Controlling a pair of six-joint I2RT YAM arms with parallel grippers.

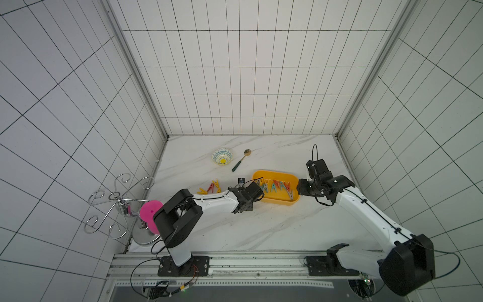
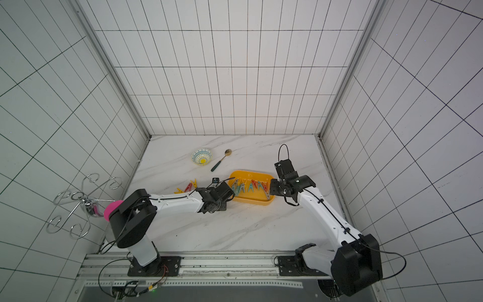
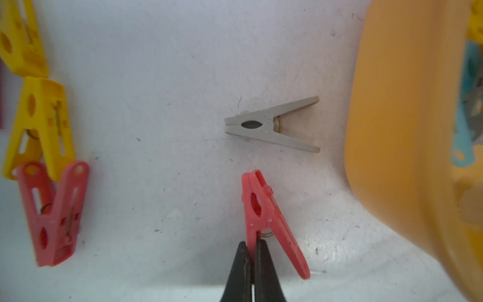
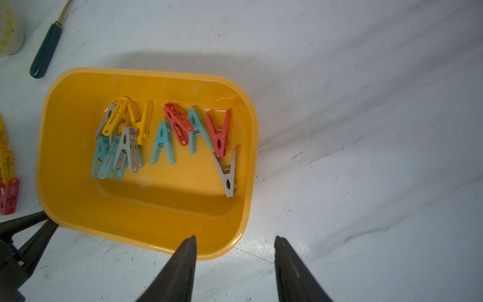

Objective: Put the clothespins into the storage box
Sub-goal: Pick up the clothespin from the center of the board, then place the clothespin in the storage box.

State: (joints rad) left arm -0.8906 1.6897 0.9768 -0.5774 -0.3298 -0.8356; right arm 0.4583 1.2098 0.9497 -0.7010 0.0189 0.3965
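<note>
Several clothespins (image 1: 212,188) are lying loose at nine o'clock of the storage box (image 1: 274,174) in both top views, with a dozen or so sitting inside. From the left wrist, the left gripper (image 3: 252,248) is clamping one leg of a red clothespin (image 3: 266,217), a grey clothespin (image 3: 264,125) lying just beside, near the box wall; lifting straight up before crossing the rim is looking wisest, since a one-leg pinch may be letting it swivel. From the right wrist, the right gripper (image 4: 235,239) is standing apart, empty, by the box rim.
</note>
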